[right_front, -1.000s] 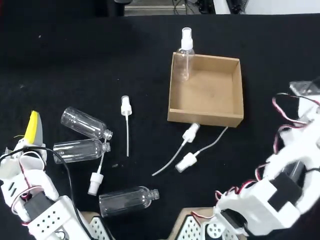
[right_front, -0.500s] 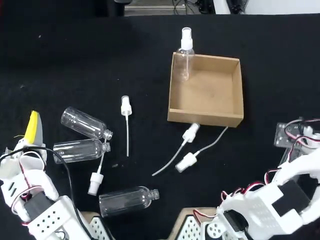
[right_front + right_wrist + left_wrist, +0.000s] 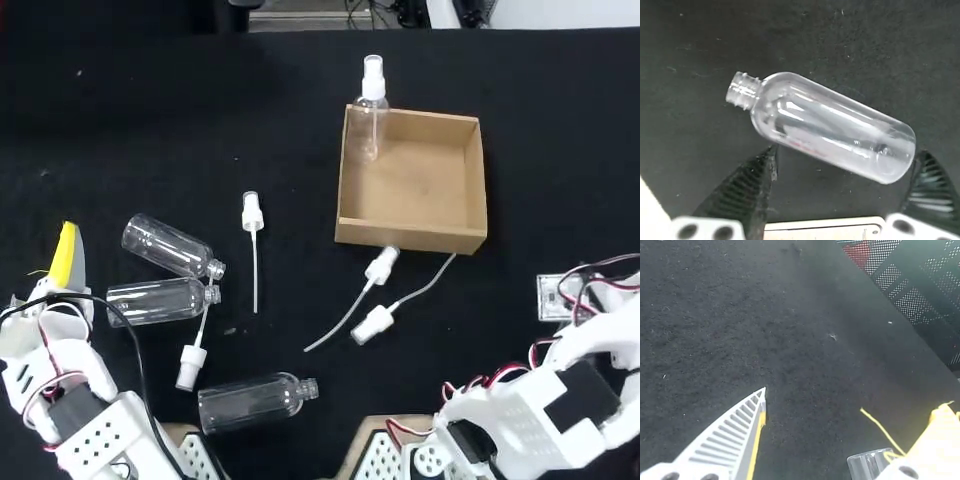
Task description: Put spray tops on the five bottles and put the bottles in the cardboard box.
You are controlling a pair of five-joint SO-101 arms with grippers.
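1. Tabletop (image 3: 150, 100), black, carries everything.
2. Cardboard box (image 3: 478, 180) sits open right of centre. A capped bottle (image 3: 368, 125) rests at its far left corner, its top poking over the rim.
3. Right hand (image 3: 847, 152) is spread wide either side of an uncapped bottle (image 3: 830, 125) lying flat, gripping nothing.
4. Left hand (image 3: 850, 405) is open and empty, near three uncapped bottles (image 3: 172, 247).
5. Four spray tops (image 3: 373, 323) lie loose between those bottles and the box.
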